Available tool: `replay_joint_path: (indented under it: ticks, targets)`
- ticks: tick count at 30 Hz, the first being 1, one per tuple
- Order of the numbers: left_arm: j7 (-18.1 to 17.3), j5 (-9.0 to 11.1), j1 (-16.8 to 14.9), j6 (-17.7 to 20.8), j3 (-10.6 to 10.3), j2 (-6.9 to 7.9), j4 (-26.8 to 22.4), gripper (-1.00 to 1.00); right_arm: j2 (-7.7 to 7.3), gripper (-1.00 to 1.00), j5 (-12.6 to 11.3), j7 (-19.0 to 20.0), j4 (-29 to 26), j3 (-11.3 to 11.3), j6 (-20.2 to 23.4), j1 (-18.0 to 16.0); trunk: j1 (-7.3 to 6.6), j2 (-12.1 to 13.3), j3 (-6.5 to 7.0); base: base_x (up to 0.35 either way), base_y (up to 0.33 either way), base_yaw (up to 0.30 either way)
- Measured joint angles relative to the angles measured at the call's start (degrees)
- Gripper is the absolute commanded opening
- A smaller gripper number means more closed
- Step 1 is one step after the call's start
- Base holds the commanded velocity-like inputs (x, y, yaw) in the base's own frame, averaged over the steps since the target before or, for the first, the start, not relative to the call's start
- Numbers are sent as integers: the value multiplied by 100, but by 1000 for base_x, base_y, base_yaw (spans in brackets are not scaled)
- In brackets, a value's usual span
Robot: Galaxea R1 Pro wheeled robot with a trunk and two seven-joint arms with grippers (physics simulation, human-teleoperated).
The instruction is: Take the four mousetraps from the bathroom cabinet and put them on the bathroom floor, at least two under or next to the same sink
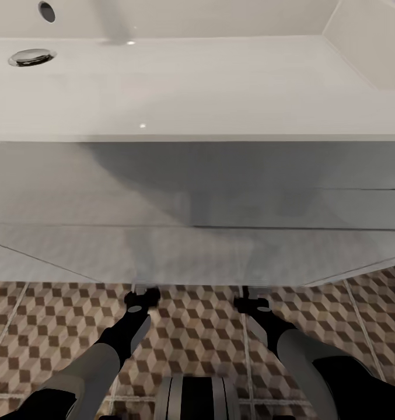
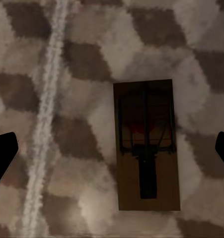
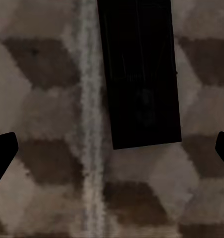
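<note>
Mousetraps lie flat on the bathroom floor point(image 2: 67, 124), one point(image 2: 146, 146) under the spread-open left gripper point(image 2: 112, 151), another point(image 3: 139, 72) under the equally spread right gripper point(image 3: 112, 151), below the sink point(image 1: 179, 87).

A white wall-hung vanity unit point(image 1: 197, 192) hangs over shadowed cube-patterned tiles point(image 1: 197, 332) with pale grout lines.

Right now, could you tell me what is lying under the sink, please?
From the head view, the sink and its vanity cover the floor beneath. Each wrist view shows one mousetrap flat on the tiles, one below the left hand, one below the right hand, both hands open.
</note>
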Motion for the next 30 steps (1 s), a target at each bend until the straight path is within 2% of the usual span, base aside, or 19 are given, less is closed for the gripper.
replay_joint_path:
  ticks: [30]
  targets:
    - [-3, 0, 0, -67, -7, 0, -3, 100, 38, 100, 61, 1, -8, 18, -48, 0, 2, 0, 0, -323, 0, 0]
